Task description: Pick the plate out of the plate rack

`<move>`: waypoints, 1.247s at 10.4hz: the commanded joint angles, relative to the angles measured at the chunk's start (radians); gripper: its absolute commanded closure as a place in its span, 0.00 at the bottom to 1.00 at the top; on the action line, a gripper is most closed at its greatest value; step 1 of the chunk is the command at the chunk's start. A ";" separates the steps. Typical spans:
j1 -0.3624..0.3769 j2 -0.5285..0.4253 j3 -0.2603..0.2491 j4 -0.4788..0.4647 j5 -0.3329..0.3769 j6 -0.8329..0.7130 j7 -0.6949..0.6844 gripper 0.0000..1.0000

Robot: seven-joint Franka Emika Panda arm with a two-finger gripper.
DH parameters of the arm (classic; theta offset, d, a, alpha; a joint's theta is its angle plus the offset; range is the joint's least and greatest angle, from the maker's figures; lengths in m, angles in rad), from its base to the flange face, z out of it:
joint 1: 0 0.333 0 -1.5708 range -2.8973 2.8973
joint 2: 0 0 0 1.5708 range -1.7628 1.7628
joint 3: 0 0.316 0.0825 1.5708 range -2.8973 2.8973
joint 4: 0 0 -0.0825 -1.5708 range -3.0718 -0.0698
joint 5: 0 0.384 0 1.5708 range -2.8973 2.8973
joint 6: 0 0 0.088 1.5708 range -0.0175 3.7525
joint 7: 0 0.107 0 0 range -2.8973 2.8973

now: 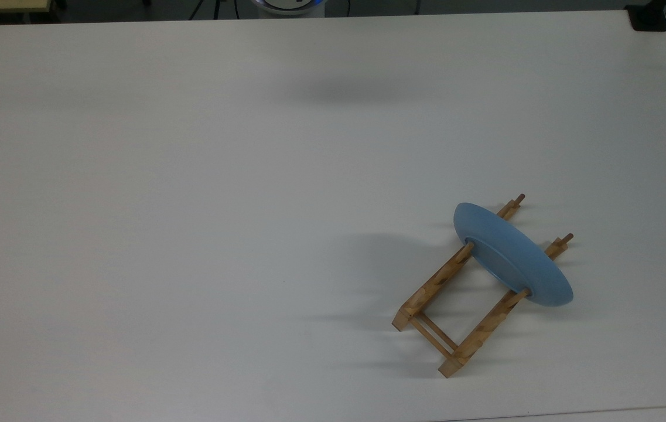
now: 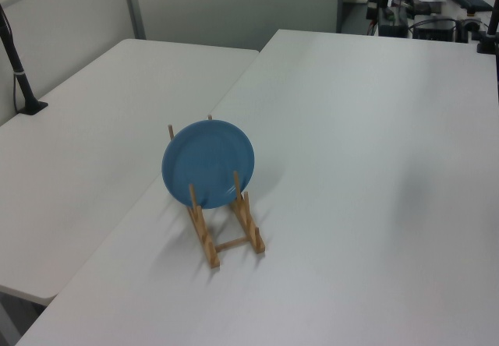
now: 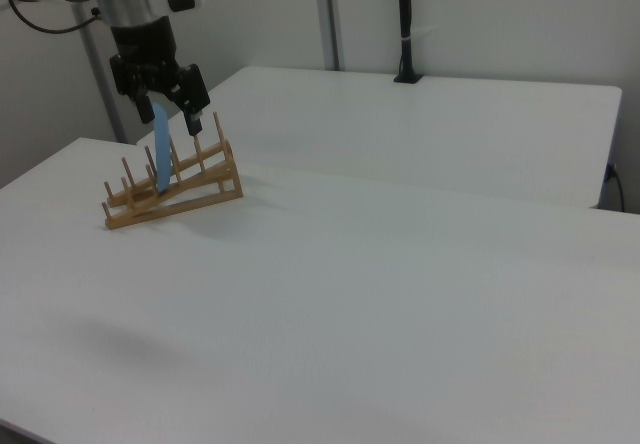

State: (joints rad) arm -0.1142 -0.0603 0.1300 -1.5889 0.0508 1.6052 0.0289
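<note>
The light-blue plate [image 1: 511,255] stands on edge in the light-wood plate rack [image 1: 456,305], toward the top view's lower right. In the left view the plate [image 2: 208,163] shows its round face, leaning between the pegs of the rack [image 2: 226,233]. In the right view the plate [image 3: 163,154] is a thin blue strip rising from the rack [image 3: 175,189]. There my gripper [image 3: 160,99] only seems to hang over the plate's top rim; it is open, high above the table and well away from the plate. The fingers do not touch it.
The rack rests on a wide white table [image 1: 192,176]. A second white table [image 3: 450,124] adjoins it and carries a black pole [image 3: 405,24]. A black clamp [image 1: 649,17] sits at the top view's upper right corner.
</note>
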 commanded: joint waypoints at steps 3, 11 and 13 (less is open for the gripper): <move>0.007 -0.013 -0.001 -0.022 -0.005 0.022 -0.009 0.00; 0.001 -0.012 -0.006 -0.023 -0.002 0.013 -0.143 0.00; -0.002 -0.007 -0.009 -0.028 -0.002 0.007 -0.402 0.00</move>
State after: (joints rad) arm -0.1154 -0.0593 0.1286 -1.5907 0.0508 1.6052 -0.1376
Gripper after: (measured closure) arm 0.000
